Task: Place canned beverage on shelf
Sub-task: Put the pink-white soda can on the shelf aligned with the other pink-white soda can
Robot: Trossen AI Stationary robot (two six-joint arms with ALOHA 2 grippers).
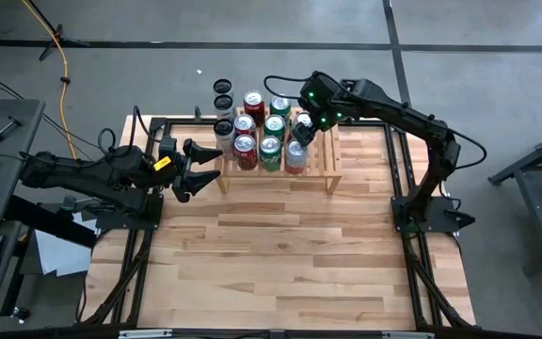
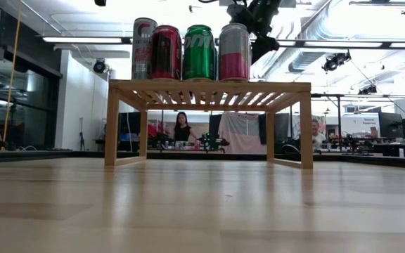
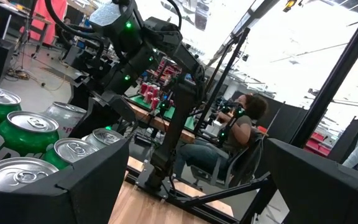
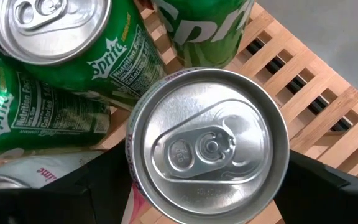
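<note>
The light-wood slatted shelf (image 1: 326,155) (image 2: 209,88) stands at the table's far edge and carries several upright cans, red, green and pink (image 2: 199,53). My right gripper (image 1: 301,127) (image 4: 210,193) is over the shelf's far right part, shut on a silver-topped can (image 4: 210,146) with a pink and white side. In the low view the front pink can (image 2: 234,53) hides that can. My left gripper (image 1: 199,169) (image 3: 204,186) is open and nearly level by the shelf's left end, with nothing between its fingers. My right gripper has the can between its two fingers, one on each side of the wall just below the top rim (image 4: 135,186). The fingers come from above, slanting down. The can is upright. Its own top hides whether its bottom stands on the slats (image 4: 303,81).
Green cans (image 4: 98,68) stand close beside the held can. Three dark-topped cans (image 1: 223,105) stand by the shelf's far left corner. The slats at the shelf's right end (image 1: 327,141) are bare. The near half of the wooden table (image 1: 280,264) is free. People sit in the room beyond.
</note>
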